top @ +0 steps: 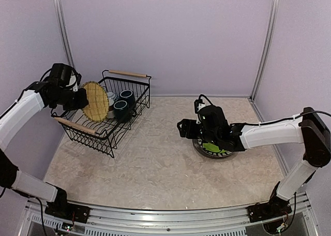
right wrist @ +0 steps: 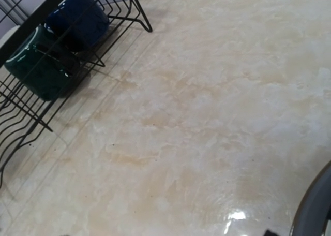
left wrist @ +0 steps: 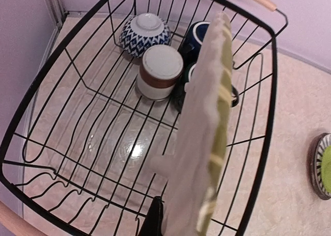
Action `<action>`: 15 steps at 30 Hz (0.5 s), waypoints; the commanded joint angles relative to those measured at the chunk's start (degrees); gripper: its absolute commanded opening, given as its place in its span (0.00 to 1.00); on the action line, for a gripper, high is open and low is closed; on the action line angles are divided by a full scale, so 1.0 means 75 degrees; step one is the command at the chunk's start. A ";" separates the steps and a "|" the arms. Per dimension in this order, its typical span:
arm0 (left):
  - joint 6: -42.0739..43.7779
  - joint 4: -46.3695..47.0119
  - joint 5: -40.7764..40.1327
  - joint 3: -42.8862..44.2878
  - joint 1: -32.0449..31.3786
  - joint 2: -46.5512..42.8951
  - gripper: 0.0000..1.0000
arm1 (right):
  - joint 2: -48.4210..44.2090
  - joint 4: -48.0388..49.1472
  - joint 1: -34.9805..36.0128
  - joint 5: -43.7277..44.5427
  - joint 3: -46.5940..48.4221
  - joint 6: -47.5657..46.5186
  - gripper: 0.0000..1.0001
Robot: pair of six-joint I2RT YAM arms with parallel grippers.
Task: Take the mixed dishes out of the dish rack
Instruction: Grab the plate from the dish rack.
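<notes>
My left gripper [top: 81, 98] is shut on the woven yellow straw plate [top: 96, 101] and holds it upright over the black wire dish rack [top: 111, 138]. In the left wrist view the plate [left wrist: 207, 127] is edge-on, with one black finger [left wrist: 154, 221] beside it. Inside the rack [left wrist: 269, 117] are an upturned blue-and-white patterned bowl [left wrist: 145, 34], a grey brown-based cup [left wrist: 159, 71], a dark blue mug [left wrist: 199, 34] and a dark green mug, mostly hidden by the plate. My right gripper [top: 187, 128] is open and empty beside a stack of plates with the green plate [top: 211, 147] on top.
The plate stack's striped rim [left wrist: 316, 166] shows at the right edge of the left wrist view. The right wrist view shows marble table, the rack's corner [right wrist: 139, 13] with the green mug [right wrist: 39, 65] and blue mug [right wrist: 77, 16], and a plate rim [right wrist: 313, 210].
</notes>
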 commanded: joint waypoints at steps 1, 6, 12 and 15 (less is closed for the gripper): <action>-0.0356 0.1924 0.2614 -0.0593 0.0329 -0.1054 0.00 | -0.0251 0.0131 -0.0042 -0.0094 -0.0092 0.0071 0.79; -0.0679 0.2684 0.4865 -0.0819 0.0409 -0.1178 0.00 | -0.0254 0.0275 -0.0042 -0.0279 -0.0014 0.0076 0.82; -0.0686 0.2254 0.5964 -0.0346 0.0111 -0.0551 0.00 | -0.0366 0.1296 -0.0036 -0.1493 -0.0083 0.0032 0.86; -0.0338 0.1825 0.5922 -0.0096 -0.0269 -0.0272 0.00 | -0.0311 0.1931 -0.0042 -0.2139 -0.0087 0.0194 0.89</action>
